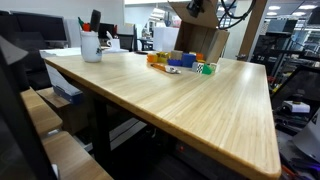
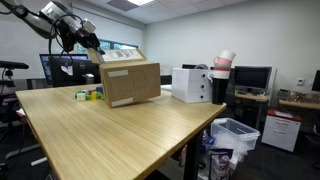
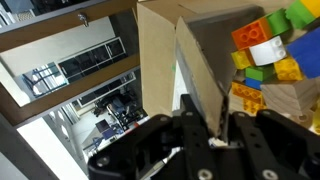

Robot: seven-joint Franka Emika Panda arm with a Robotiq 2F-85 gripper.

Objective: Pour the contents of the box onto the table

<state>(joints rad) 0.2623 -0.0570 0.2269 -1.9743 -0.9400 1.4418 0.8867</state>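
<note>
The brown cardboard box [image 2: 130,83] stands at the far end of the bamboo table [image 2: 120,135], and in an exterior view its top reaches the frame's upper edge [image 1: 205,38]. My gripper [image 2: 92,45] is at the box's upper edge and is shut on a cardboard flap [image 3: 195,75]; in the wrist view the gripper [image 3: 205,125] has the flap between its fingers. Colourful toy blocks [image 1: 180,62] lie in a cluster on the table next to the box, and show too in the other exterior view [image 2: 88,95] and in the wrist view [image 3: 265,50]. The box's inside is partly in view.
A white mug of pens [image 1: 91,45] stands at a back corner of the table [image 1: 190,105]. A white box-shaped unit [image 2: 192,85] with stacked cups [image 2: 222,62] stands beside the cardboard box. A bin [image 2: 235,135] and desks with monitors stand beyond the table's edge.
</note>
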